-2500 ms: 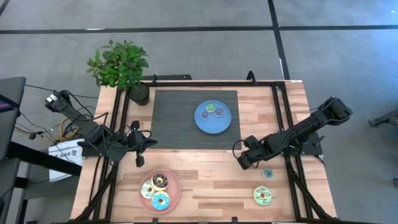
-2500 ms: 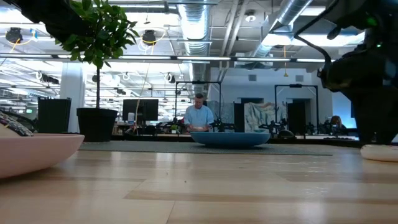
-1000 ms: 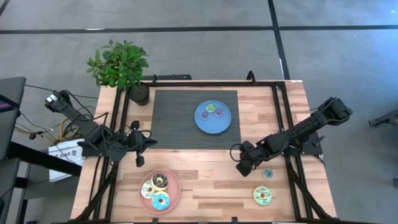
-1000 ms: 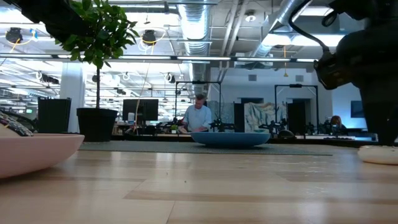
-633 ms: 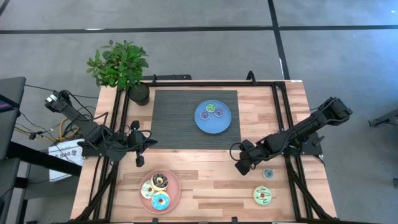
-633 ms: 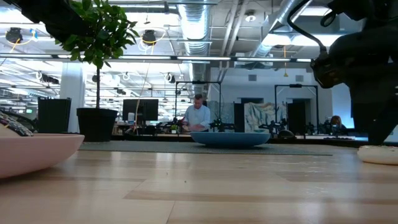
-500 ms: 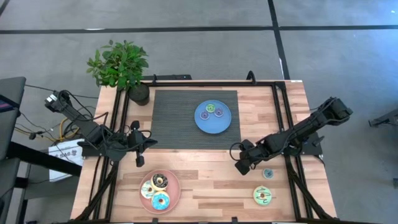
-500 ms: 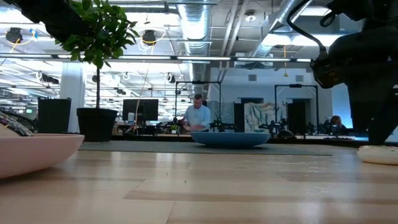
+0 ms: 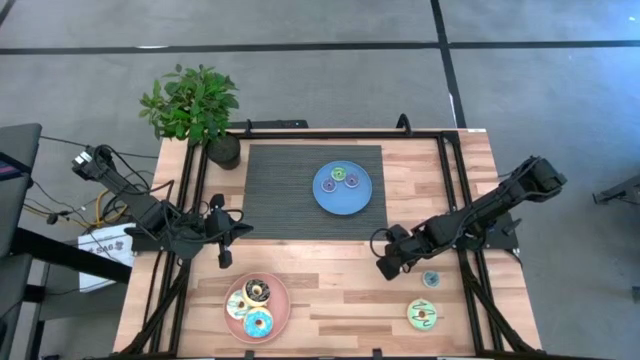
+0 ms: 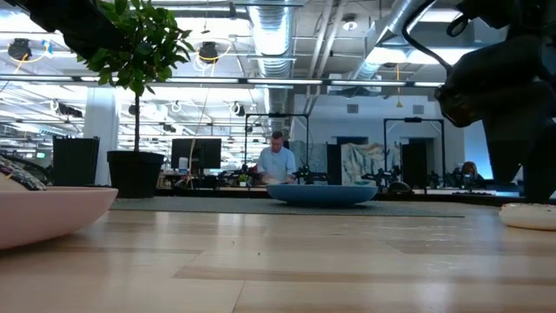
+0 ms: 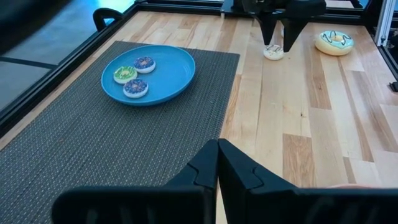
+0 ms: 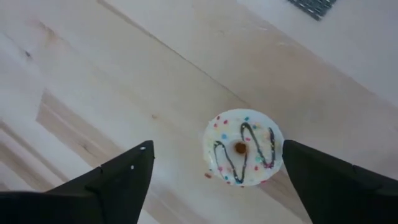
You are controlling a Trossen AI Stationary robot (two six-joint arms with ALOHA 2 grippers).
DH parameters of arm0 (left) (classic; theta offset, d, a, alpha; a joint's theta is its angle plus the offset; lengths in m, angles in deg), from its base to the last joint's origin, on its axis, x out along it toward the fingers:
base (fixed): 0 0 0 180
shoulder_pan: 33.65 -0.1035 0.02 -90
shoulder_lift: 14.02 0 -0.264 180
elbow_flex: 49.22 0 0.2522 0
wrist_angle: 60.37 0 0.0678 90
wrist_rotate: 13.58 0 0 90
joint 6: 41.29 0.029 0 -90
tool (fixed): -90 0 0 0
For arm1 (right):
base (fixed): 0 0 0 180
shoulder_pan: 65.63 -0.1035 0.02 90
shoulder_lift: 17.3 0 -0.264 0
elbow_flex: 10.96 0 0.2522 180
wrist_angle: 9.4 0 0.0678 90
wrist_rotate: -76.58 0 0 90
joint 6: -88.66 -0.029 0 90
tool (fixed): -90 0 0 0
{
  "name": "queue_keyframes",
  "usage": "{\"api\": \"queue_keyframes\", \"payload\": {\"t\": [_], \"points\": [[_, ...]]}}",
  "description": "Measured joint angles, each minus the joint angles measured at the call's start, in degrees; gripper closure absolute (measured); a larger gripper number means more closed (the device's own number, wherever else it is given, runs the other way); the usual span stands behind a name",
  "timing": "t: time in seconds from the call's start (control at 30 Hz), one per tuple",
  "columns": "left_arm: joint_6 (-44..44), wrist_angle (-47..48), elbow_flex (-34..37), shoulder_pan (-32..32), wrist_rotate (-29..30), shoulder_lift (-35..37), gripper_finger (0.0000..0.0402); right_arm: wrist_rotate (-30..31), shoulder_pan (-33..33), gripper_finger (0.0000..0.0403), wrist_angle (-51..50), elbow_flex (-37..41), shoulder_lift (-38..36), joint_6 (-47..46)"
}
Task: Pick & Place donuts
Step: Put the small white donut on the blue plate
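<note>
My right gripper (image 12: 217,144) is open and points down over a coin-small cream donut (image 12: 242,148) with dark drizzle that lies flat on the bare wood. Its fingers stand on either side of the donut without touching it. The left wrist view shows that gripper (image 11: 278,42) just above the donut (image 11: 273,52); in the high view the gripper (image 9: 384,267) hides it. A small teal donut (image 9: 431,279) and a large green one (image 9: 424,314) lie near it. My left gripper (image 11: 217,146) waits shut at the table's left (image 9: 222,248).
A blue plate (image 9: 325,200) on the dark mat holds three small donuts (image 9: 342,178). A pink plate (image 9: 280,292) near the near edge carries three large donuts (image 9: 257,307). A potted plant (image 9: 195,110) stands at the far left corner. A person (image 10: 278,165) sits beyond the table.
My right gripper has crept a little toward the table's left and near edge, over the cream donut. The donuts and my left arm have kept still.
</note>
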Motion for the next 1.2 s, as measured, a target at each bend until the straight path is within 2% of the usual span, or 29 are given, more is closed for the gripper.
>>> {"api": "queue_keyframes", "payload": {"t": [0.2, 0.4, 0.5, 0.63, 0.9, 1.07, 1.2], "points": [[-0.16, -0.06, 0.00, 0.00, 0.00, 0.01, 0.0400, 0.57, -1.44, 0.0077, -2.94, 0.00, 0.00, -5.44], [-0.30, -0.08, 0.00, 0.00, 0.00, 0.02, 0.0400, 4.68, -4.04, 0.0083, -2.94, 0.00, 0.05, -10.93], [-0.26, -0.08, 0.00, 0.00, 0.00, 0.00, 0.0400, 5.01, -4.61, 0.0083, -2.81, -0.24, 2.30, -12.11], [-0.04, -0.06, 0.00, 0.02, 0.04, 0.00, 0.0400, 4.61, -5.27, 0.0083, -3.16, -2.56, 7.73, -10.18], [-0.12, -0.20, 0.00, 0.00, 0.44, 0.00, 0.0400, 6.75, -5.33, 0.0083, -13.47, -11.86, 16.90, -3.60], [-0.74, -0.17, 0.00, 0.00, 0.44, 0.00, 0.0400, 7.37, -5.14, 0.0091, -16.26, -15.14, 19.65, -0.76], [-0.82, -0.16, 0.00, 0.00, 0.44, 0.00, 0.0400, 7.47, -5.14, 0.0118, -16.15, -15.41, 19.78, -0.72]]}}
